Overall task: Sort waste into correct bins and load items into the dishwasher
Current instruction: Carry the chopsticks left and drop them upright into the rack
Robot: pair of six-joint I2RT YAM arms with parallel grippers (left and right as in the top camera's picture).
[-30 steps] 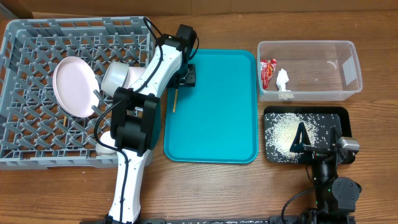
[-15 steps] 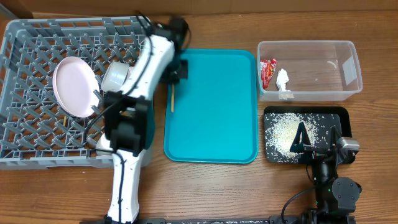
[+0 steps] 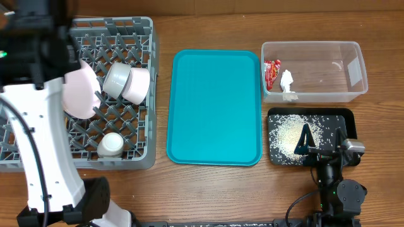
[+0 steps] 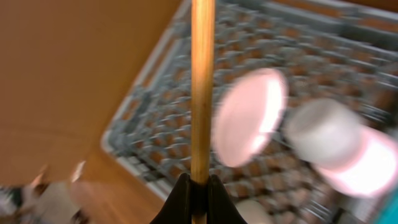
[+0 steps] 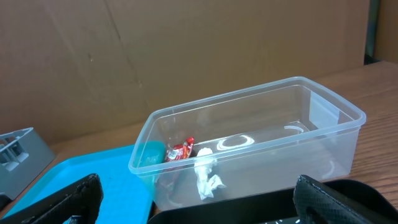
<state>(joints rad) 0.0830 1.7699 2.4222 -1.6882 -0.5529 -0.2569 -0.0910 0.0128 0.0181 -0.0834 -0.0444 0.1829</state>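
In the left wrist view my left gripper (image 4: pixel 199 186) is shut on a wooden chopstick (image 4: pixel 202 93) and holds it high above the grey dish rack (image 4: pixel 134 140). The pale pink plate (image 4: pixel 252 118) and two bowls (image 4: pixel 323 127) lie blurred below. Overhead, the left arm (image 3: pixel 38 94) rises close to the camera and covers the left part of the rack (image 3: pixel 142 63); its fingers are hidden there. The plate (image 3: pixel 82 91), bowls (image 3: pixel 126 82) and cup (image 3: pixel 110 144) sit in the rack. The other chopstick is hidden. My right gripper (image 3: pixel 325 144) is open and empty over the black tray (image 3: pixel 350 123).
The teal tray (image 3: pixel 214 107) lies between the rack and the bins. The clear tub (image 3: pixel 312 47) holds the red wrapper (image 3: pixel 272 72) and white tissue (image 3: pixel 287 82); both show in the right wrist view (image 5: pixel 180 151). Rice (image 3: pixel 287 132) lies on the black tray.
My left arm has lifted the chopstick from the teal tray's left edge and swung up and left over the rack. The right arm has not moved.
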